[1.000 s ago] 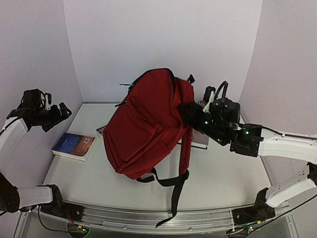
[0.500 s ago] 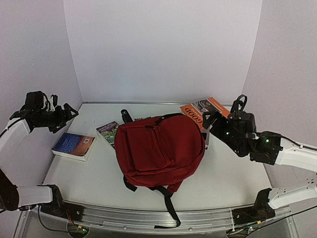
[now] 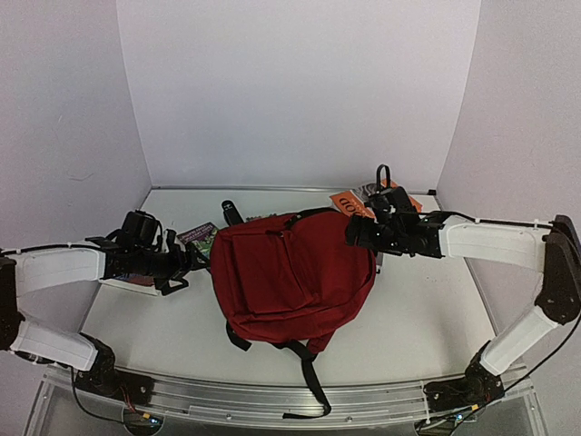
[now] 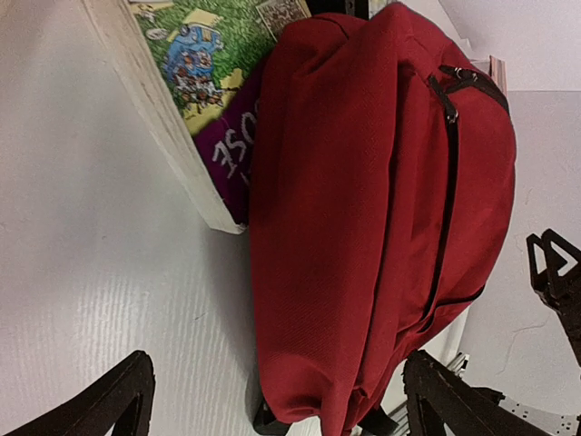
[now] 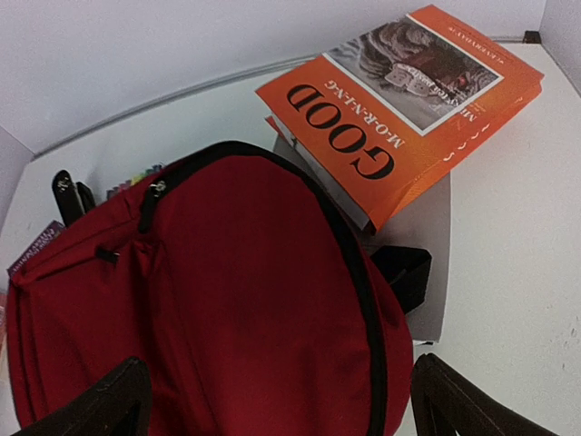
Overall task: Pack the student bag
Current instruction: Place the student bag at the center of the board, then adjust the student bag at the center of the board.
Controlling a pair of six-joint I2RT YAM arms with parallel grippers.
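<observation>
The backpack (image 3: pixel 295 272) lies flat at frame center. The left gripper (image 3: pixel 184 264) and right gripper (image 3: pixel 355 233) flank it, both fully open and empty.

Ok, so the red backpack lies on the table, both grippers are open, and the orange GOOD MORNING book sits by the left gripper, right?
Not quite: the orange GOOD MORNING book sits by the right gripper, as the right wrist view shows. The red backpack does lie on the table, and the left gripper and right gripper are both open.
</observation>
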